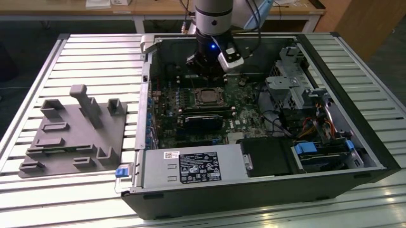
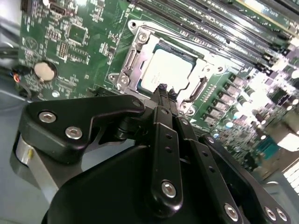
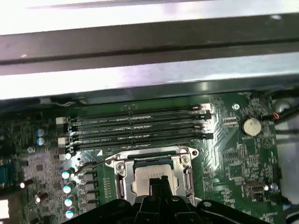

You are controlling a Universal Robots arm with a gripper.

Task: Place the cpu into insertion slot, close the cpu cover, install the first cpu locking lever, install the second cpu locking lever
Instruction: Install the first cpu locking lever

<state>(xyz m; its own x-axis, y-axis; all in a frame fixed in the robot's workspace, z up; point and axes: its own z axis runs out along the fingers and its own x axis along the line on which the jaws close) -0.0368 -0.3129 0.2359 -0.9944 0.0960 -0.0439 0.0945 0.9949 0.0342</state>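
Inside the open computer case (image 1: 330, 118), on the green motherboard (image 2: 93, 51), the cpu (image 2: 167, 70) is sitting flat in the insertion slot (image 2: 176, 48). The cpu cover (image 2: 135, 58) is lying down around it, framing its pale metal top. In the second wrist view the gripper (image 2: 162, 88) is hovering at the near edge of that frame with its black fingers (image 2: 161, 100) pressed together and pinching nothing. Whether the tips are touching the metal I cannot tell. In the first wrist view the long memory slots (image 3: 140, 126) are running just beyond the socket, and a coin battery (image 3: 252, 126) is sitting well off to one side. In the exterior view a grey fixture tray (image 1: 70, 137) is resting on the slatted table (image 1: 95, 61), at the exterior view's left of the case.
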